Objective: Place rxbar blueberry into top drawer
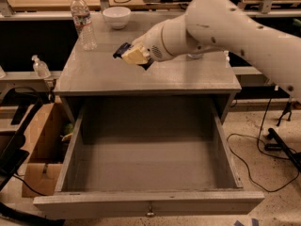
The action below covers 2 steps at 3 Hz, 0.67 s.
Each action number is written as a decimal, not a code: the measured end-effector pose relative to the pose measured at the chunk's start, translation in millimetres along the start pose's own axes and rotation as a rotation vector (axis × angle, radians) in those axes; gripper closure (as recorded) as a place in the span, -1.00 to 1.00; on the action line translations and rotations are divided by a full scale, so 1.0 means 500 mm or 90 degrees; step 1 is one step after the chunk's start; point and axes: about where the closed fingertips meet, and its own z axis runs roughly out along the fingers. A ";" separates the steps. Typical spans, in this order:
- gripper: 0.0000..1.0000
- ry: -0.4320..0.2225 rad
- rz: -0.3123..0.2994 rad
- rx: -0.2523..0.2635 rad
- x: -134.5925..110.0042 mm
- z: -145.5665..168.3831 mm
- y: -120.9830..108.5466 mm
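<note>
Item 1. Gripper (130,54): carried at the end of a white arm (221,25) that reaches in from the right edge of the view. It is positioned over the front middle part of the table (99,76), above the surface and pointing left. Pale yellowish pads (135,56) are seen at its tip. The jaws are clamped on the bar listed next.

Item 2. Rxbar blueberry (121,50): held in the jaws, with short dark ends showing at the left and at the lower right of the pads. The rest is hidden by the gripper. It is held above the table top, behind the open drawer and not over its cavity. The bar does not touch the table.

Item 3. Top drawer (150,202): grey wood, pulled fully out toward the camera from under the table top. Its flat front panel is nearest the viewer, with a small metal knob (150,213) at the centre of the lower edge. Side walls and grey floor are seen from above.

Item 4. Water bottle (83,21): clear plastic, upright, placed at the rear left corner of the table.

Item 5. Bowl (116,17): white, upright, set at the rear edge of the table, just right of the bottle and apart from it.

Item 6. Small bottle (40,67): clear, found on a lower ledge left of the table.

Item 7. Cardboard box (41,147): open, brown, on the floor left of the drawer.

Item 8. Cable (256,166): black, looped on the speckled floor at the right of the drawer.
</note>
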 end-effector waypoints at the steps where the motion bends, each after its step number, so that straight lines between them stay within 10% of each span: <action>1: 1.00 0.007 0.021 0.010 0.091 -0.075 0.045; 2: 1.00 0.024 0.045 0.000 0.227 -0.106 0.083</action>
